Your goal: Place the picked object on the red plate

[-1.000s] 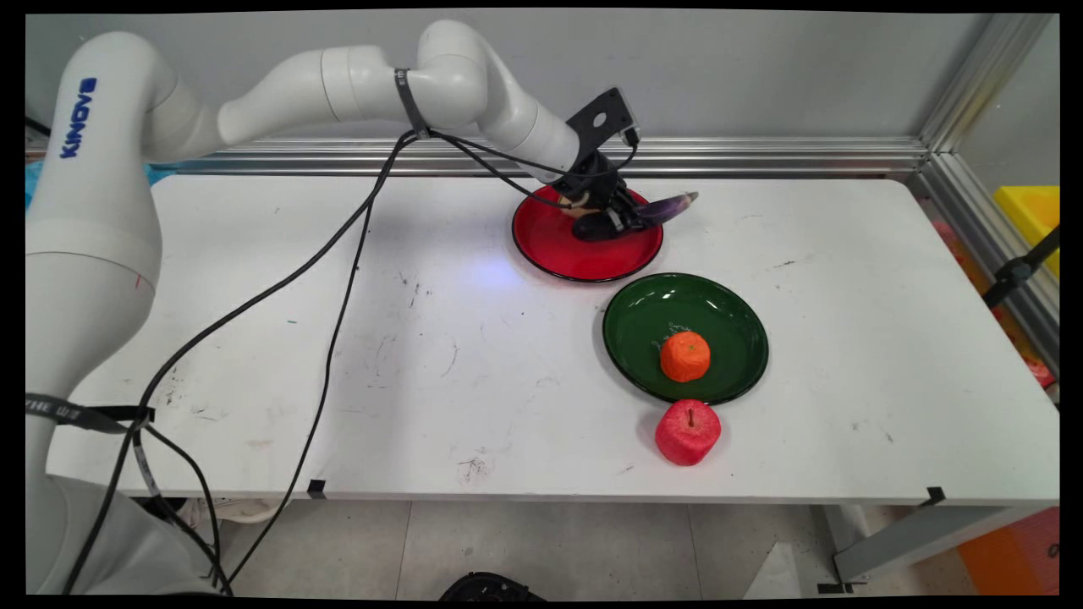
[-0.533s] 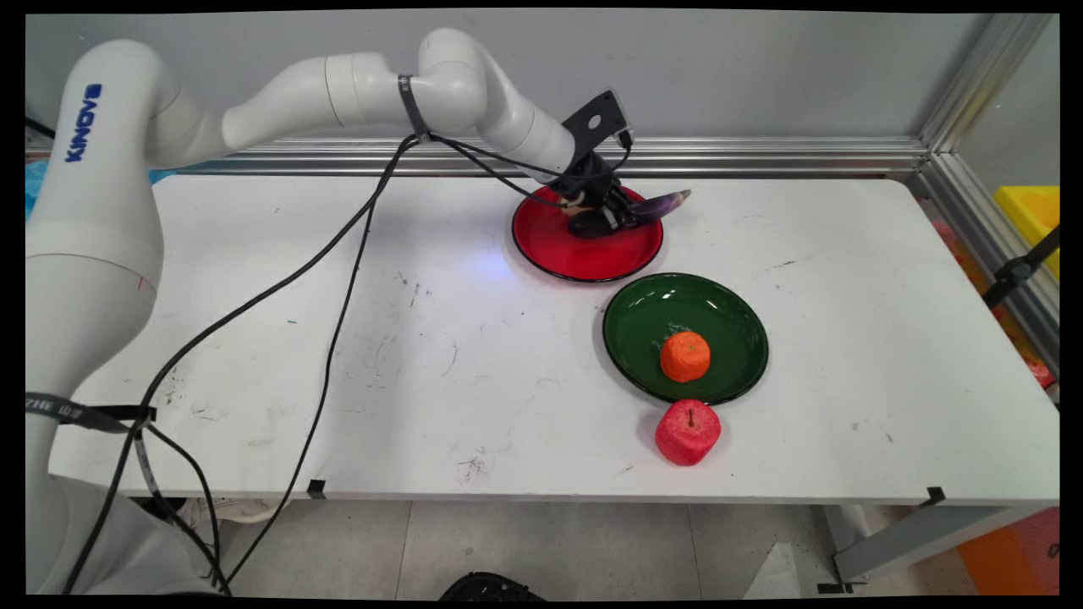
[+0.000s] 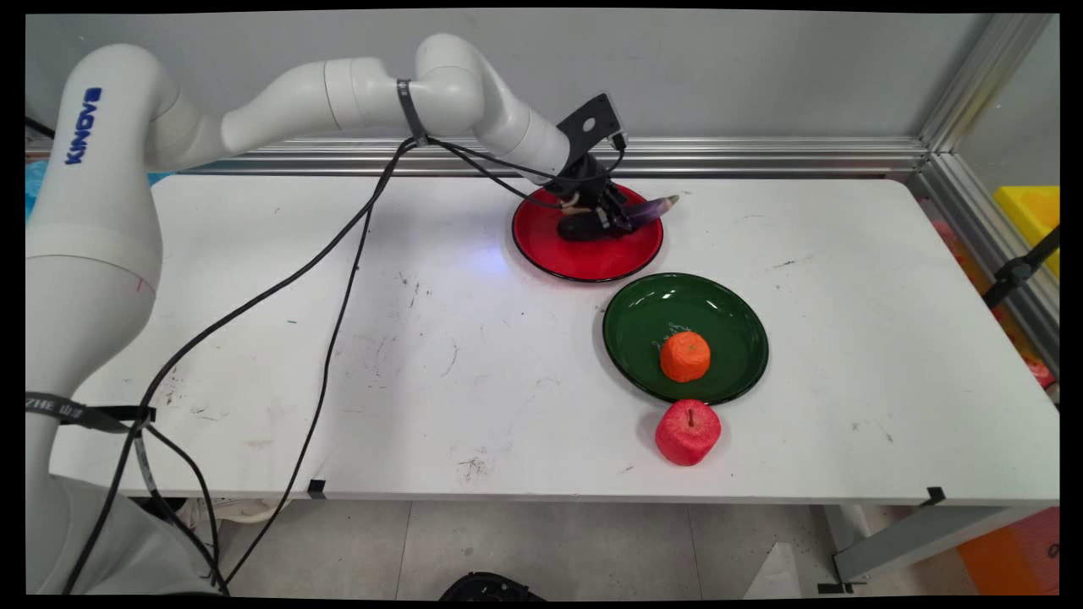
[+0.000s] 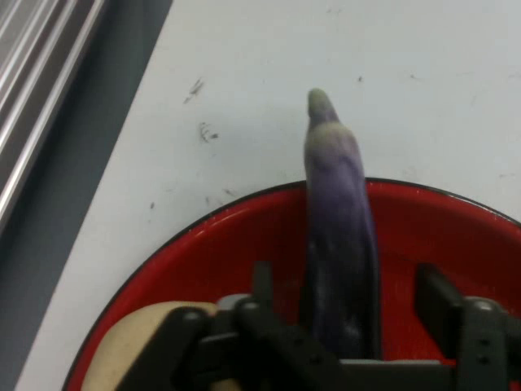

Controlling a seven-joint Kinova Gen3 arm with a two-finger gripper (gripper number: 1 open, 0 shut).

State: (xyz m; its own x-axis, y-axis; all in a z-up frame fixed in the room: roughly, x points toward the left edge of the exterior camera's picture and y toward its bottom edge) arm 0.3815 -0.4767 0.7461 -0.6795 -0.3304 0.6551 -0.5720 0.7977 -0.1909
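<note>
The gripper (image 3: 611, 216) is seen low over the far side of the red plate (image 3: 584, 262), and the purple eggplant (image 3: 651, 207) is found right between its jaws. In the hand view the jaws are seen spread, a strip of red plate (image 4: 203, 244) showing on each side of the eggplant (image 4: 338, 212), so the gripper (image 4: 346, 273) is judged released rather than clamped. The eggplant's thick end is laid inside the plate, while its pale tip is carried out over the right rim above the white table (image 3: 423, 338). Room is tight behind: the aluminium rail (image 3: 761, 156) along the wall is near the plate's back edge. On the near side the green plate (image 3: 626, 313) is set just beside the red one, with an orange (image 3: 685, 356) in it and a red apple (image 3: 688, 432) touching or just off its near rim. Wide open tabletop is left to the left and the far right.
</note>
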